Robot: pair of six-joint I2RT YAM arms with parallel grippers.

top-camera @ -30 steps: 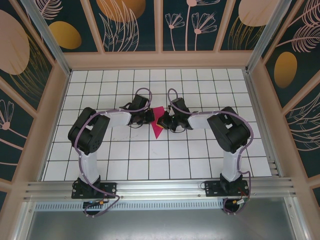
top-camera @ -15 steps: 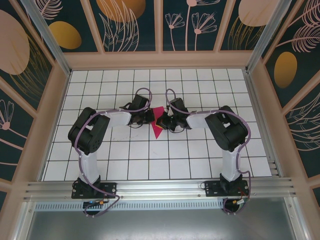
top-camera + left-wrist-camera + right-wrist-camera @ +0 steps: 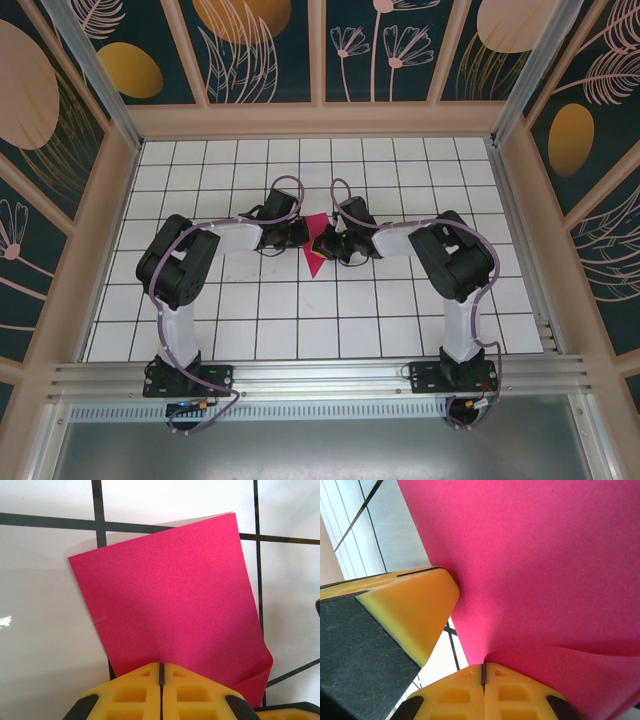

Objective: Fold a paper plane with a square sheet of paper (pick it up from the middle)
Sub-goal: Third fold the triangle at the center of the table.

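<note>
The square sheet of paper is a magenta-pink creased shape on the tiled floor between the two arms, its point toward the near side. In the left wrist view the sheet lies flat, with one corner flap curled up. My left gripper is shut, its yellow tips down on the sheet's near edge. My right gripper is shut right where a raised flap of the sheet begins, apparently pinching it. The left gripper's finger stands close by. From above, the left gripper and the right gripper nearly meet over the paper.
White tiled floor with black grid lines spreads all round the paper. Wooden frame walls with patterned panels enclose it on three sides. The arm bases sit on a metal rail at the near edge.
The right arm has shifted slightly left toward the left gripper. The left arm and the paper stay where they were.
</note>
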